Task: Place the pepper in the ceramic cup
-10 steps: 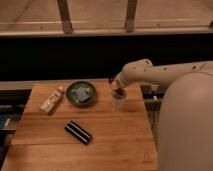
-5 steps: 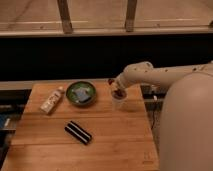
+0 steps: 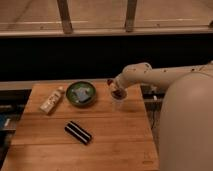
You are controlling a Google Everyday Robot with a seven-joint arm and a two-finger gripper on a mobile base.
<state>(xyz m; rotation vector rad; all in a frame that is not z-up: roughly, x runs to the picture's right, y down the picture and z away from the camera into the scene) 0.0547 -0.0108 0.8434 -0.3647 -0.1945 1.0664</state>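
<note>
My claw (image 3: 117, 92) just above ceramic cup (image 3: 118, 102), opening to release pepper (image 3: 114, 90); pepper dark, hangs over cup mouth, tip seems at rim. Step in hand, I judge: releasing pepper into cup. Next move needs pepper clear of fingers, then lift straight up so cup not tipped. Green bowl (image 3: 81, 93) left of cup, tube (image 3: 51, 100) further left, striped block (image 3: 78, 132) front-left, all on bench (image 3: 117, 145).
</note>
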